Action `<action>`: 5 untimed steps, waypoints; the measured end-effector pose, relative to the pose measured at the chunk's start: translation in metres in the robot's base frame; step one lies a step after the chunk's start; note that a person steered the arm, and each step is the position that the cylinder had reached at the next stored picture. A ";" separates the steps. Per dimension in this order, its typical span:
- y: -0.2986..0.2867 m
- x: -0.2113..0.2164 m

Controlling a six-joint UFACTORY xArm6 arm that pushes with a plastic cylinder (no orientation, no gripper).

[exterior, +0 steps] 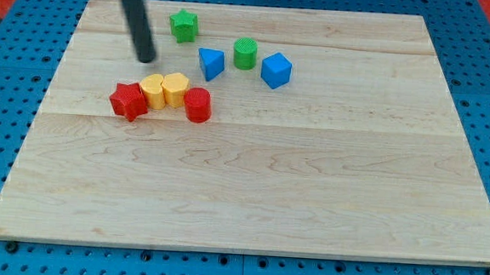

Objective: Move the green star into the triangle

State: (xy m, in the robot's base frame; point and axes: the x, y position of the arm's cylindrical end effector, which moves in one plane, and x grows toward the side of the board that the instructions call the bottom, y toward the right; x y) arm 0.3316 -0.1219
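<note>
Standing on the pale wooden worktop [251, 180], my tip [147, 59] sits near the view's upper left, with bare wood all round it. No hand shows on the rod, so its state cannot be told; the rod simply ends in the tip.

Up and to the view's right of the tip lies the green star [184, 25], near the worktop's top edge and apart from the tip. The blue triangle [211, 64] lies below and to the right of the star, with a clear gap between them. Just right of the triangle is the green cylinder [245, 53], and right of that the blue cube [276, 70]; these three sit close but apart.

Below the tip a row of four blocks runs left to right: a red star [129, 101], a yellow block [153, 90], a second yellow block [175, 89] and a red cylinder [197, 105]. They press together side by side.

All blocks crowd the upper left part of the worktop. The whole lower half and the right side are open wood. Between the green star and the top edge there is only a narrow strip. Blue pegboard [12, 46] surrounds the worktop on every side. No containers are on it.
</note>
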 end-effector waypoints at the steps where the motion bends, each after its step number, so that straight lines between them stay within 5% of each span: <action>1: 0.110 -0.001; 3: -0.076 -0.035; 4: -0.076 -0.080; 5: -0.008 -0.108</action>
State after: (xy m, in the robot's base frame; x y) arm 0.2240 -0.1303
